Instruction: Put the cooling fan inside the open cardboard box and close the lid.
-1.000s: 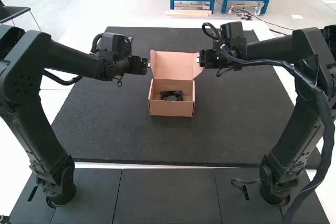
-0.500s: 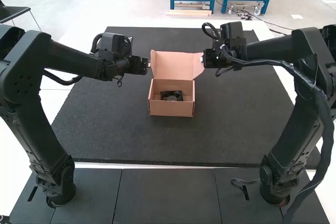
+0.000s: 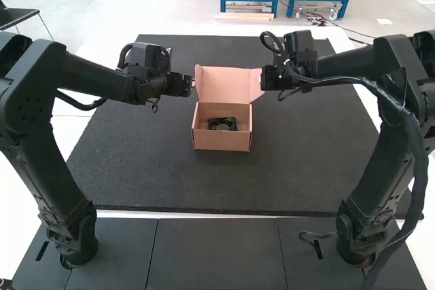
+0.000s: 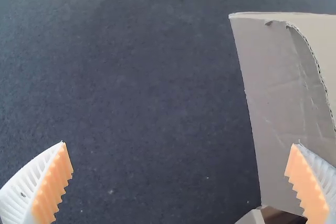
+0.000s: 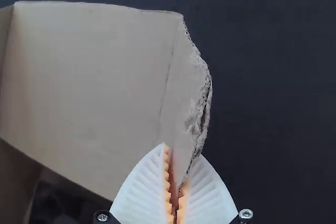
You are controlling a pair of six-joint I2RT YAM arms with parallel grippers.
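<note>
So the fan (image 3: 222, 124) is already sitting in the bottom of the cardboard box (image 3: 221, 140), flat on the floor of it, and the box is in the middle of the black mat (image 3: 136, 154). The lid (image 3: 226, 85) isn't closed. It stands up from the back edge of the box, pretty much upright, with its inside face toward the camera in the high view.

The right gripper (image 3: 262, 79) is at the lid's right end. In the right wrist view its two white ribbed fingers (image 5: 195, 195) are pressed together on the torn-looking edge of the lid's small side flap (image 5: 181, 103), so it's clamped on that flap. You can just make out something dark in the box below it, too dim to say more.

The left gripper (image 3: 188, 85) is just beside the lid's left end at about the same height. Its fingers (image 4: 50, 187) are spread wide and hold nothing. One orange pad sits right by the cardboard, but I can't tell if it actually touches.
</note>
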